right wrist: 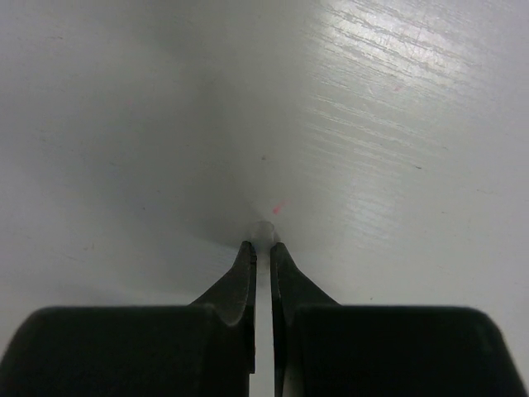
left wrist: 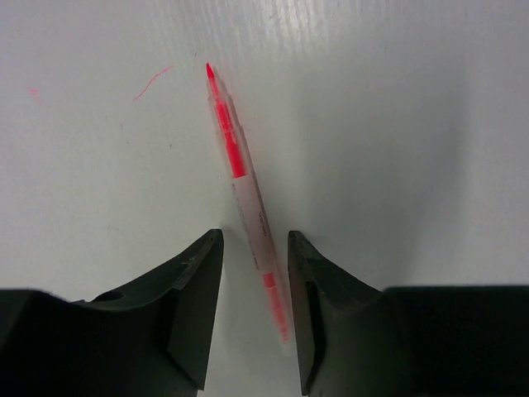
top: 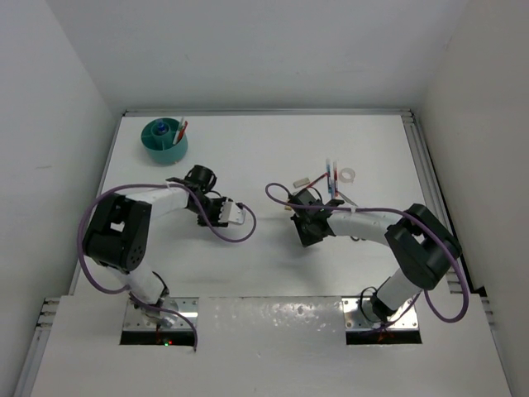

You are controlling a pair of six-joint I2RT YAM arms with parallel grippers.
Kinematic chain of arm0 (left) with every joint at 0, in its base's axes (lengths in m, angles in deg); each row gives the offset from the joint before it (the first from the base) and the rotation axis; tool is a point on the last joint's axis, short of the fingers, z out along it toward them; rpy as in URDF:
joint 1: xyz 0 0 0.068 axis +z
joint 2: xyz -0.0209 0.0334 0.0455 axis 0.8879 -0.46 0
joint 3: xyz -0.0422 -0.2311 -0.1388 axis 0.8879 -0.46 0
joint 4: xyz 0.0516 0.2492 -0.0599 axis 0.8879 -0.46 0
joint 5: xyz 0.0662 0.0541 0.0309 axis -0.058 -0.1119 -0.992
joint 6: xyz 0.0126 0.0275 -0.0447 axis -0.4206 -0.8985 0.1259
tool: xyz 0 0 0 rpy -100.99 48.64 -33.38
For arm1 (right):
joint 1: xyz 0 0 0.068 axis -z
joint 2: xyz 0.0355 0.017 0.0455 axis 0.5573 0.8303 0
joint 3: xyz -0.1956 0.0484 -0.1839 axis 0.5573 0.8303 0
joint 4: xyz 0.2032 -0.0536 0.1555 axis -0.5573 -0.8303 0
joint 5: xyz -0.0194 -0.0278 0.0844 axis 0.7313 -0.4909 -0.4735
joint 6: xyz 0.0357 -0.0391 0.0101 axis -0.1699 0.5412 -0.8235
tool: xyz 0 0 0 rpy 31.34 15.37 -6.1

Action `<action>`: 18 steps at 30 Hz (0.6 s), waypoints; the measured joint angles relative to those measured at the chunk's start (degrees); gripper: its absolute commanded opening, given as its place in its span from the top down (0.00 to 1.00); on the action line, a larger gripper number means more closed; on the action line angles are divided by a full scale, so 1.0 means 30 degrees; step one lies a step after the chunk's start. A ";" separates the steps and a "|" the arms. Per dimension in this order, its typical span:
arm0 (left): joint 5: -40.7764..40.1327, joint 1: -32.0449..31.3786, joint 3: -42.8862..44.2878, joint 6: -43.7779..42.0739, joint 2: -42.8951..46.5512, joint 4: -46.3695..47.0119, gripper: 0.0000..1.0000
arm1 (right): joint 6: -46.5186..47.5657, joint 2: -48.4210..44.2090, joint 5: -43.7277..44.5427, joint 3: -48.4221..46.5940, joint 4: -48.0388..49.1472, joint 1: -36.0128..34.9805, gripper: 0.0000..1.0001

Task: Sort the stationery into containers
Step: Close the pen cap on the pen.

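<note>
A red pen (left wrist: 245,194) with a clear barrel lies on the white table, its rear end between the fingers of my left gripper (left wrist: 254,236), which is open around it. In the top view that gripper (top: 235,215) is left of centre. My right gripper (right wrist: 263,246) is shut on a small clear pen (right wrist: 264,231) cap, with its tip near the table. In the top view it (top: 307,231) is at mid-table. The teal tub (top: 154,147) stands at the far left and holds a blue-capped bottle (top: 159,130) and a red pen (top: 181,129).
Behind the right gripper lie a red and a blue pen (top: 331,175), a white tape roll (top: 348,175) and a tan eraser (top: 304,179). Red ink marks (left wrist: 153,81) are on the table. White walls enclose the table on three sides.
</note>
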State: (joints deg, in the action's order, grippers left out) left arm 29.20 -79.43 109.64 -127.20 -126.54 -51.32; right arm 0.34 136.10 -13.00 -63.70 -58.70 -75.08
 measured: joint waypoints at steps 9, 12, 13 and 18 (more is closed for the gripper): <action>-0.2652 -0.1792 -0.0546 0.3118 0.0080 0.2601 1.00 | -0.0036 0.0000 0.0284 0.0000 0.0015 0.0044 1.00; -0.3133 -0.1923 -0.0641 0.3410 0.0073 0.3264 1.00 | 0.0058 0.0000 0.0219 0.0000 0.0022 0.0066 1.00; -0.3213 -0.1923 -0.0692 0.3439 0.0080 0.3439 1.00 | 0.0160 -0.0015 0.0146 0.0000 0.0029 0.0087 1.00; -0.3752 -0.1843 -0.1632 0.3169 0.0918 0.4532 1.00 | 0.1319 -0.0699 -0.2033 0.0044 -0.0546 0.0415 1.00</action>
State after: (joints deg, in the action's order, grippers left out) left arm 17.94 -84.96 104.74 -117.70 -123.78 -37.73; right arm 4.30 134.00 -19.10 -63.57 -60.34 -73.84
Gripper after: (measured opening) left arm 0.062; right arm 0.023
